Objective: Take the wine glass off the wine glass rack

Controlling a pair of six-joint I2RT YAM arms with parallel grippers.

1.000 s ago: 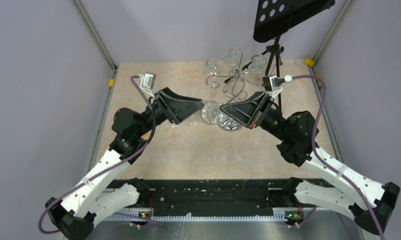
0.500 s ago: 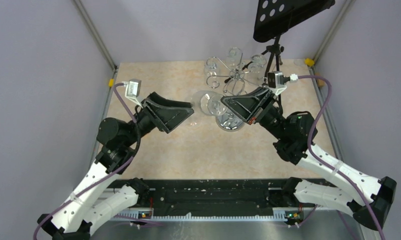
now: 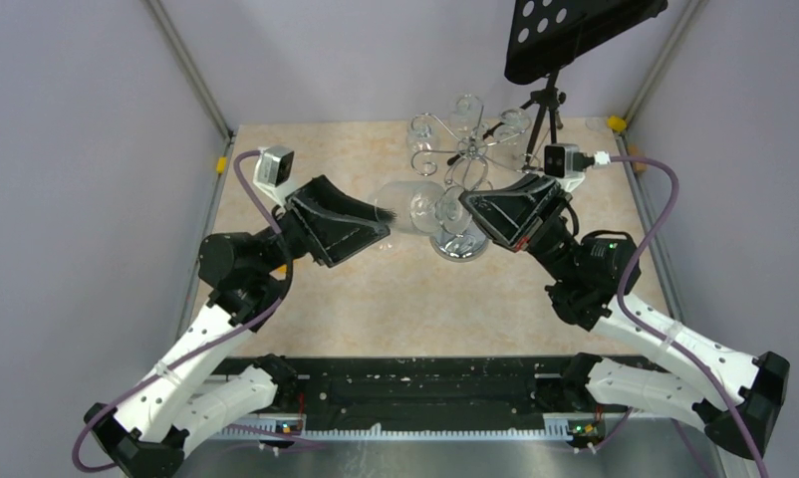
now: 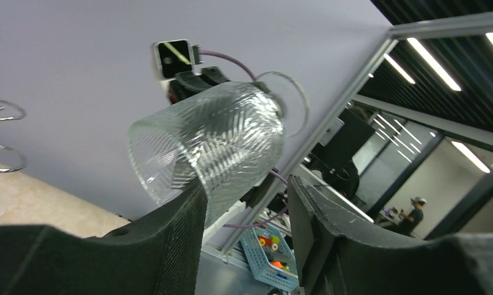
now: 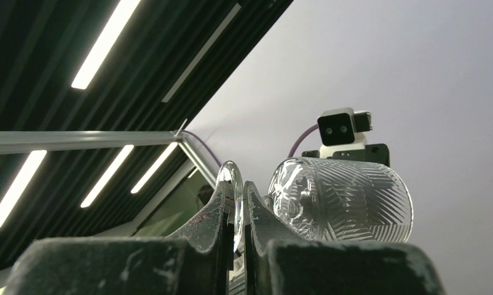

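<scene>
The wine glass point(image 3: 410, 204) is held on its side above the table point(image 3: 376, 299), just to the near left of the wine glass rack point(image 3: 467, 151). Its foot is clenched edgewise by the right gripper point(image 3: 465, 206). Its ribbed bowl is flanked by the left gripper point(image 3: 384, 214), whose jaws are parted, with a gap left at one finger.

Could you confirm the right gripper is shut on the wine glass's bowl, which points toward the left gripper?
Not quite: the right gripper is shut on the foot, not the bowl, as the right wrist view shows. The bowl does point toward the left gripper.
</scene>
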